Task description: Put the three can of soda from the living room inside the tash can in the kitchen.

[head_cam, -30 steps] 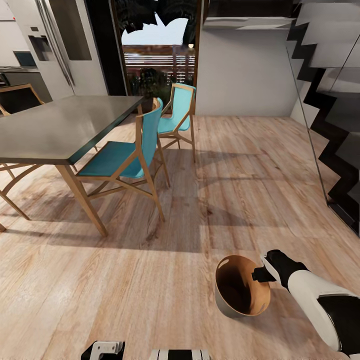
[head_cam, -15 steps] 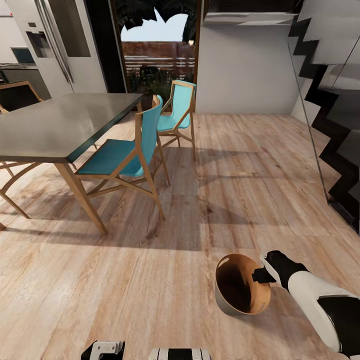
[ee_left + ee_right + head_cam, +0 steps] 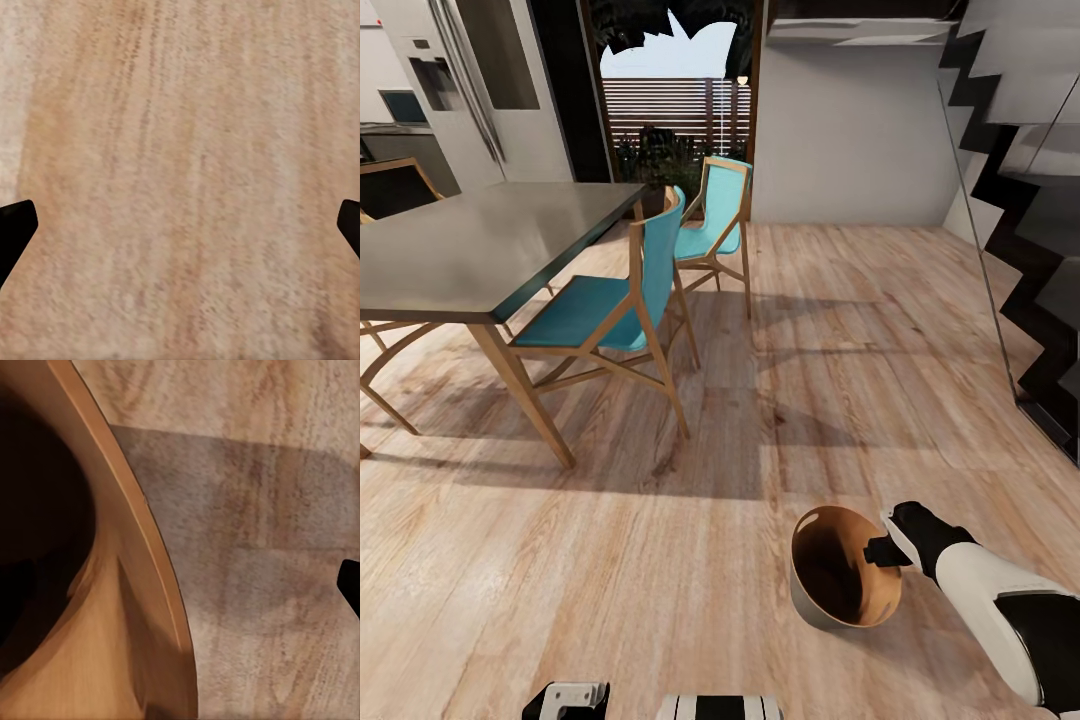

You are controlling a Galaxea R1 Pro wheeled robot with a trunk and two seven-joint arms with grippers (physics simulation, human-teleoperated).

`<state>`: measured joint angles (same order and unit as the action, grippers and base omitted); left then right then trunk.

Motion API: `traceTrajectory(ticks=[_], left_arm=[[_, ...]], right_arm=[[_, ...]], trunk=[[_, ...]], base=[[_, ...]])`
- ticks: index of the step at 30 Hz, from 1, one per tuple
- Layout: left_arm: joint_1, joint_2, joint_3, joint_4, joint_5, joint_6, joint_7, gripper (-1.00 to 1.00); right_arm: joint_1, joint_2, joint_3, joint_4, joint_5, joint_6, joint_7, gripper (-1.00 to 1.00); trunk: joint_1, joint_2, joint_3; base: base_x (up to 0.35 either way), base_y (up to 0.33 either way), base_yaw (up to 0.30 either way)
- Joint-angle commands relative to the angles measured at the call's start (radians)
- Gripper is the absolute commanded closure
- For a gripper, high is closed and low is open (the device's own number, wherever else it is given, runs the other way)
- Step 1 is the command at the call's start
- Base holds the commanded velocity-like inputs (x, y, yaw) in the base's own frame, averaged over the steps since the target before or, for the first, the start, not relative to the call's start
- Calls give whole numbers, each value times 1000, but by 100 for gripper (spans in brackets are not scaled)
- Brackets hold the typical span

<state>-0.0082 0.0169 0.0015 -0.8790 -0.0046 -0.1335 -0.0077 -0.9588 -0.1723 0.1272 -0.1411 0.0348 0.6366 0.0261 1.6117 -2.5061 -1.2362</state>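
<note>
The tash can, pale grey outside and brown inside, stands on the wood floor at the lower right of the head view. My right gripper is open around its rim. The right wrist view shows the brown rim and inner wall of the tash can close up, with one dark fingertip outside it. In the left wrist view my left gripper is open over bare floorboards, with nothing between its fingers. The can of soda are out of view.
A grey dining table with wooden legs stands at the left, with two blue chairs beside it. A black staircase behind a glass panel lines the right. A fridge and a doorway lie ahead.
The whole head view has shifted slightly, so the camera has moved. The tash can stays on the floor in the same pose.
</note>
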Motion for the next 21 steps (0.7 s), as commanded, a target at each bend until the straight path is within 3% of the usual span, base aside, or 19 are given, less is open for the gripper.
traceTrajectory(ticks=[1, 10, 11, 21], left_arm=[[0, 0, 0, 0, 0, 0, 0, -100], [0, 0, 0, 0, 0, 0, 0, -100], [0, 0, 0, 0, 0, 0, 0, -100], [0, 0, 0, -1, 1, 0, 0, -100]], right_arm=[[0, 0, 0, 0, 0, 0, 0, -100], [0, 0, 0, 1, 0, 0, 0, -100], [0, 0, 0, 1, 0, 0, 0, 100], [1, -1, 0, 1, 0, 0, 6, 100]], trunk=[[0, 0, 0], [0, 0, 0], [0, 0, 0], [0, 0, 0]], base=[[0, 0, 0], [0, 0, 0], [0, 0, 0], [0, 0, 0]])
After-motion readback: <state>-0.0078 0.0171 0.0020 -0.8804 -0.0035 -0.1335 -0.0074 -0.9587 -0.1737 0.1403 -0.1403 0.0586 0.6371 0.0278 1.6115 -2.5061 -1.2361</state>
